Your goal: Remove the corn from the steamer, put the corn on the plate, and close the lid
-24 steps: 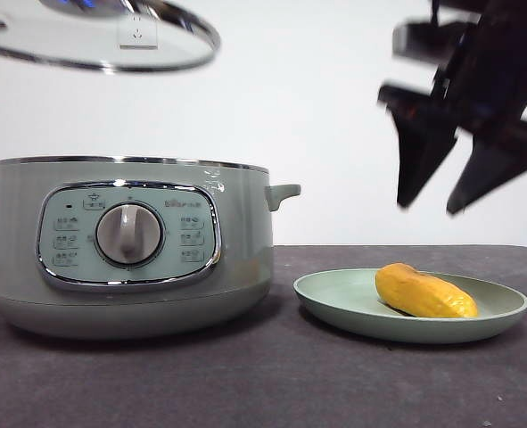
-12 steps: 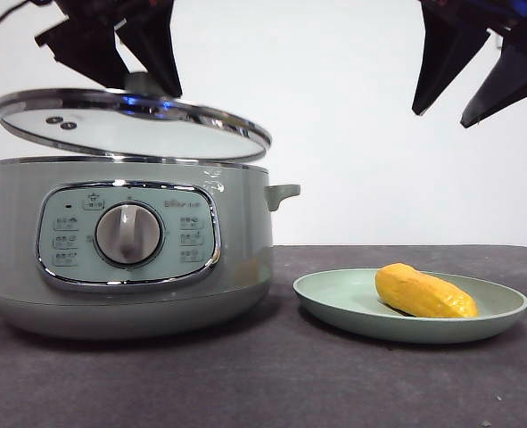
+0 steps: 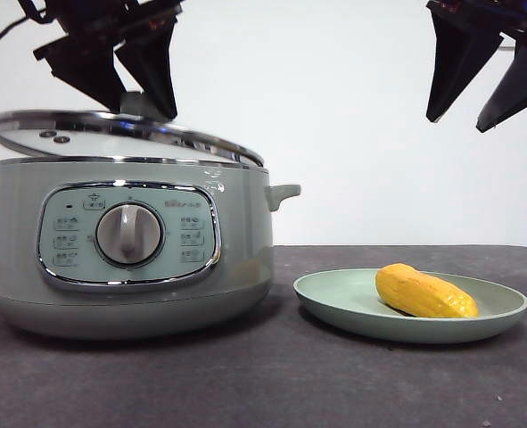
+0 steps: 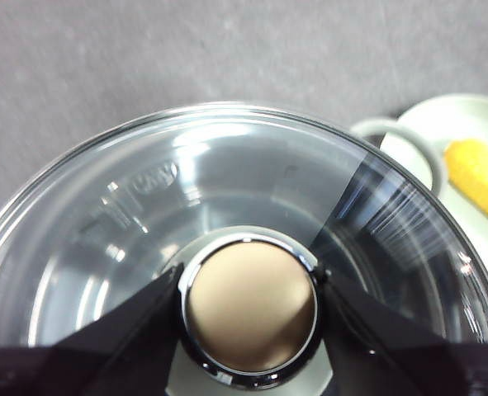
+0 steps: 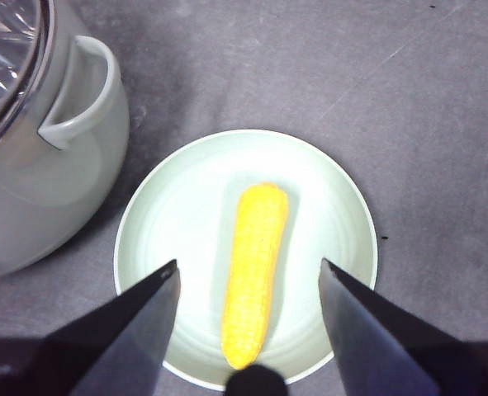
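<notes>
A: Over the pale sage-green round steamer (image 3: 129, 245) we've got the left gripper (image 3: 125, 85), jaws clamped on the knob (image 4: 250, 305) of the clear glass chrome-rimmed lid (image 3: 125, 134). The lid is tilted, far edge on the rim, near edge still raised, so we judge it's mid-closing.

B: Corn?

A: The short yellow-orange corn cob (image 5: 254, 272) lies on the shallow pale green plate (image 5: 177, 214), just beside the steamer. Right gripper (image 5: 248, 285) hangs high above it, jaws wide apart and empty, clear of the way.

B: Versus half a second ago?

A: We see the lid lower and flatter; the right gripper has barely shifted.
</notes>
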